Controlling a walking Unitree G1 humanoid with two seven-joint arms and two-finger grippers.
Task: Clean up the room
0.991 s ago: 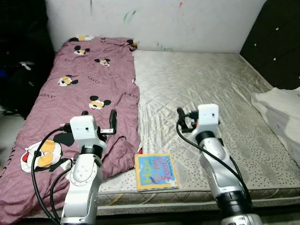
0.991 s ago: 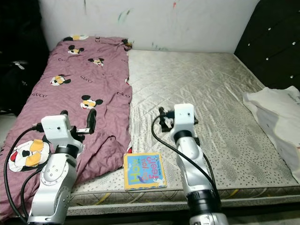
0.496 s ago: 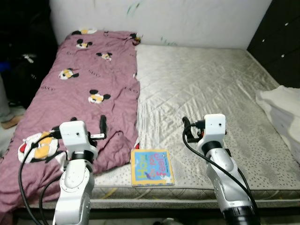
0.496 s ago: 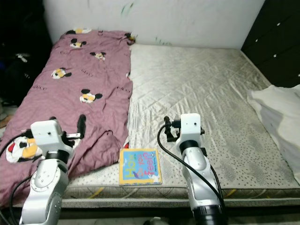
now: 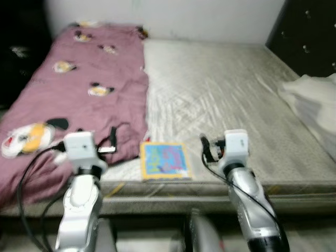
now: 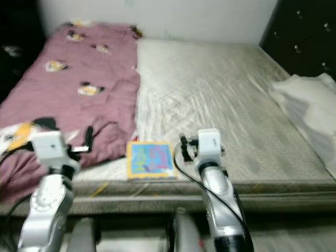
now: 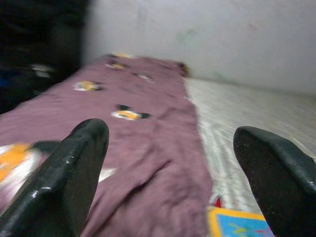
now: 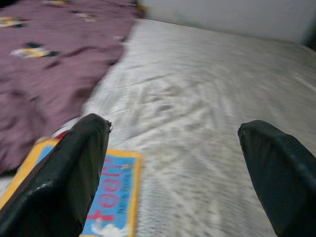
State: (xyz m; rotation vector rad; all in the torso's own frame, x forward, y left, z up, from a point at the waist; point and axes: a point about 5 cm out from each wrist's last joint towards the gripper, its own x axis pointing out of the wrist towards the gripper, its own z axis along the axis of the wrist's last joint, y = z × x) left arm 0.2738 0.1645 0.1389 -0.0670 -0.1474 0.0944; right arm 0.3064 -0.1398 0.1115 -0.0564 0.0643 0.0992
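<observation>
Both silver arms were raised in front of the robot, forearms reaching up toward the near edge of the bed (image 5: 226, 100), and both head views were blurred. The left pincer (image 7: 173, 173) pointed along the bed over the purple cartoon-print blanket (image 5: 79, 89), its 2 black fingers (image 7: 69, 168) spread wide and holding nothing. The right pincer (image 8: 177, 173) pointed over the bare quilted mattress, its 2 fingers (image 8: 64, 168) likewise wide apart and empty.

A thin children's book (image 5: 164, 160) with a yellow border and blue cover lay flat on the mattress at the bed's near edge, just beside the blanket's hem. It sat between the 2 arms, touching neither pincer. In the left wrist view its corner (image 7: 237, 224) showed low between the fingers; in the right wrist view it (image 8: 111, 197) lay beside one finger.

A white bundle of cloth (image 5: 310, 102) rested at the bed's right side, well apart from the book, with a dark headboard (image 5: 304, 37) behind it.
</observation>
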